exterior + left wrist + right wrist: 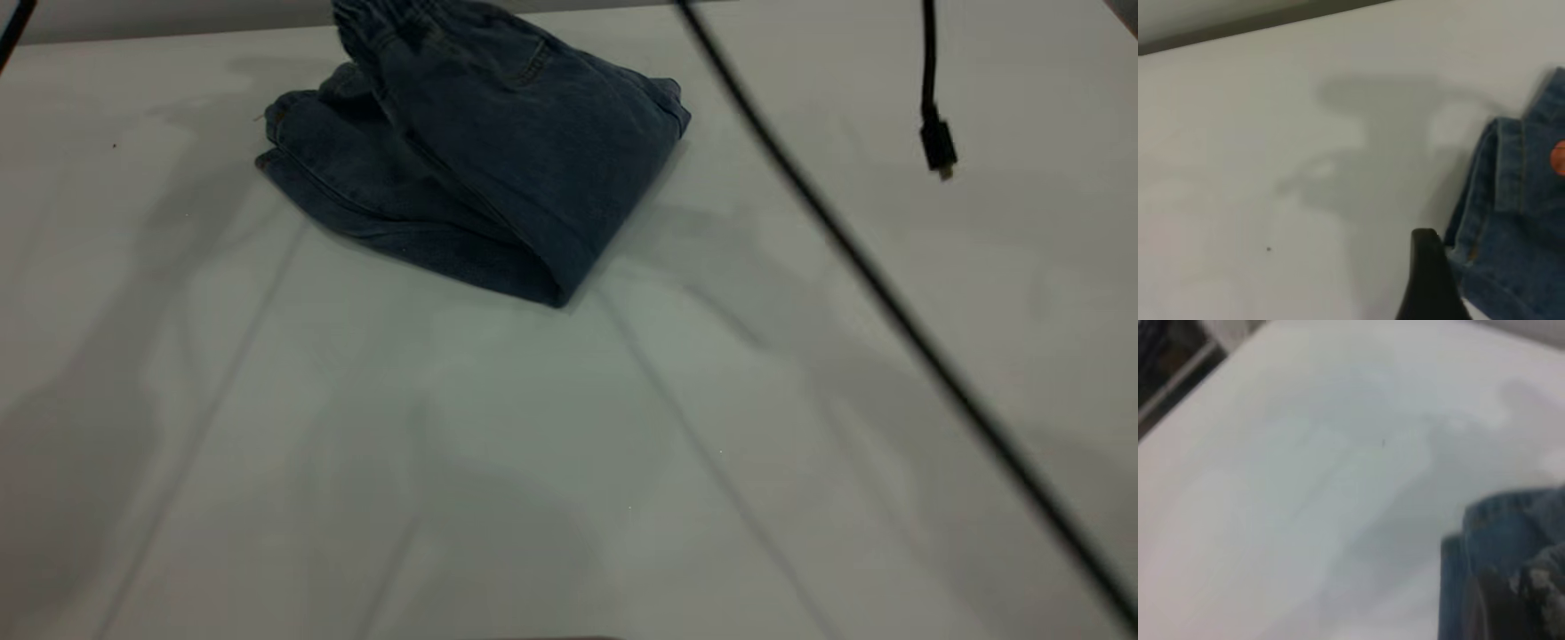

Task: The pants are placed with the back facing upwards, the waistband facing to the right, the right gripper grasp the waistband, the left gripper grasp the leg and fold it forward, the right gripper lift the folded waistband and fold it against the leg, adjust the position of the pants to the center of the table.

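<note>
The pants lie folded at the far left-centre of the white table. Their gathered waistband is raised off the table and runs out of the exterior view at the top. In the right wrist view my right gripper is pressed into bunched denim and is shut on the waistband. Only a black tip of my left gripper shows, right beside the stacked hems of the leg, where an orange patch of the print peeks out. Neither gripper shows in the exterior view.
A black cable crosses the right side of the exterior view diagonally. A second cable with a plug hangs at the upper right. The table's far edge runs close behind the pants.
</note>
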`<move>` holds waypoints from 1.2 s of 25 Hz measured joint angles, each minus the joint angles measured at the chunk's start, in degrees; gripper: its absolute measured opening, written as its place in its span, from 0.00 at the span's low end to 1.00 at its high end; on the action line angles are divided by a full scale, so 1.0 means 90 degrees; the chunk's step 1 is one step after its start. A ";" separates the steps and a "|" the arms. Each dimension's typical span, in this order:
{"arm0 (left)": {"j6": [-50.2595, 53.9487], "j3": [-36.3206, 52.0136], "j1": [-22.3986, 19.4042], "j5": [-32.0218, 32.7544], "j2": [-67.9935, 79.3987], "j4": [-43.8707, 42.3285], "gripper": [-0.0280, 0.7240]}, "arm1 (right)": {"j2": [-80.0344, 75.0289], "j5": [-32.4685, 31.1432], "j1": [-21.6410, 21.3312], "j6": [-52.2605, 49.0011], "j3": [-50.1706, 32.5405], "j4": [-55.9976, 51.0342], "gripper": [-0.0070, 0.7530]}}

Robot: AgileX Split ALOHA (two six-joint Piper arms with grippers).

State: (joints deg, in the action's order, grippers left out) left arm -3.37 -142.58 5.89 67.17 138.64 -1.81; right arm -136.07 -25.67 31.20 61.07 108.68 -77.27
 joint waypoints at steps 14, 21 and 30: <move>-0.0302 -0.0007 0.0091 0.0000 0.0000 0.0261 0.62 | -0.0599 0.0579 0.0377 0.2290 0.0148 -0.2828 0.36; -0.1748 0.0313 0.0292 0.0000 -0.0013 0.1514 0.62 | -0.0527 0.0220 -0.0439 -0.0183 0.0155 -0.0302 0.79; -0.2216 0.1251 0.0748 0.0000 -0.0013 0.1407 0.62 | 0.0204 -0.2044 -0.1952 -0.4724 0.0179 0.5063 0.77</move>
State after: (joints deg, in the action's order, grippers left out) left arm -23.31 -131.32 12.63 67.17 138.53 10.86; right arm -134.23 -44.07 13.62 18.55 110.29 -31.70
